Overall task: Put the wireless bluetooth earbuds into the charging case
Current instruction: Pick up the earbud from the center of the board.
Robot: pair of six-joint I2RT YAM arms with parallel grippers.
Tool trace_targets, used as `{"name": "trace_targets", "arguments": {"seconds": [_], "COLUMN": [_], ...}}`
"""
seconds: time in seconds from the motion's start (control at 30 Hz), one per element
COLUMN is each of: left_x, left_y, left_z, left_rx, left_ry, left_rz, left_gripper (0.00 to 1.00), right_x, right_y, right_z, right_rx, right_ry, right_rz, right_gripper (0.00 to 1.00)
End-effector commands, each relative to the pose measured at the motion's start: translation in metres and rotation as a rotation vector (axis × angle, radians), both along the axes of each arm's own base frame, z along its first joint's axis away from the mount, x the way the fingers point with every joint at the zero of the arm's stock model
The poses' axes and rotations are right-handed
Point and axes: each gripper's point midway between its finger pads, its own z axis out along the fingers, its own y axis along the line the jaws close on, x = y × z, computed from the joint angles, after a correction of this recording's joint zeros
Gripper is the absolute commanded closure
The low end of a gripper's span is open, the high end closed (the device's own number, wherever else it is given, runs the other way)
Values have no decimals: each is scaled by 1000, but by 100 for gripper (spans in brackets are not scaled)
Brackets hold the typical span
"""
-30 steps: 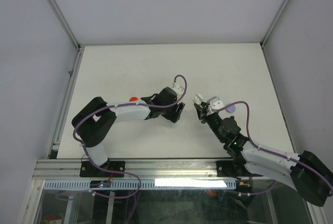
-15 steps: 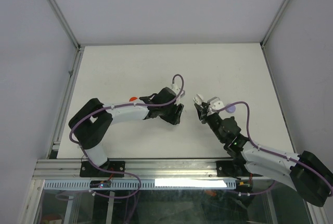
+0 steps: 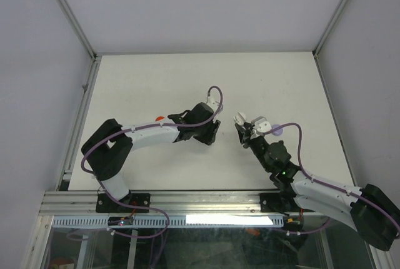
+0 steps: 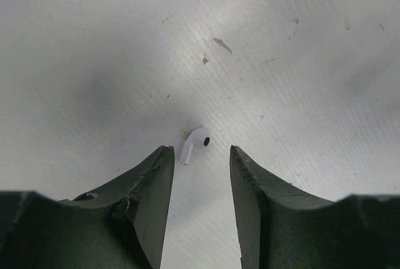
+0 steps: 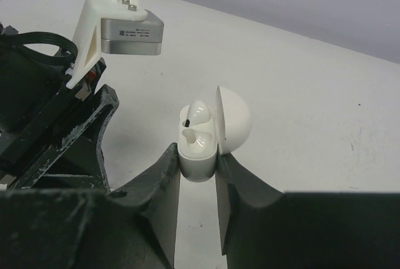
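Left end effector (image 4: 200, 156) is part open with nothing in it. The white bud (image 4: 196, 140) lies flat on the table (image 4: 294, 50) just ahead of the tips, roughly centred on the gap, stem angled toward the left finger, not yet between the fingers. Right end effector (image 5: 197, 161) is clamped on the lower body of the case (image 5: 199, 147), which sits upright between its tips with the lid flipped open to the right and the cavities facing up. One seated bud (image 5: 197, 112) shows in the far slot; can't call the near slot. Handling guess: the bud is near weightless, hard glossy plastic and rounded, so an off-centre pinch will likely squirt it out. It also sits so low that the tips need to be almost on the table. I'd take it across the bulb head, not the thin stem, with a light squeeze, leaving the stem free for the slot. Not really fragile, just easy to lose. The case is rigid and the grip looks square.
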Motion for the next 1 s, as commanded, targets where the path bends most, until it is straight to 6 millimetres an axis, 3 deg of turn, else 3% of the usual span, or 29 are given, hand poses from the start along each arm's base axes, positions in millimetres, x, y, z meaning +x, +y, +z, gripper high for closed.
{"name": "trace_targets", "arguments": {"seconds": [0.0, 0.97], "left_x": [15, 14], "left_y": [-18, -21], "left_z": [19, -11], "left_rx": [10, 204], "left_ry": [-104, -107], "left_rz": [-46, -117], "left_gripper": [59, 74], "right_x": [3, 2], "right_y": [-7, -10], "right_z": [14, 13], "right_rx": [53, 62], "right_ry": [-34, -31], "right_rz": [-38, -43], "right_gripper": [87, 87]}}
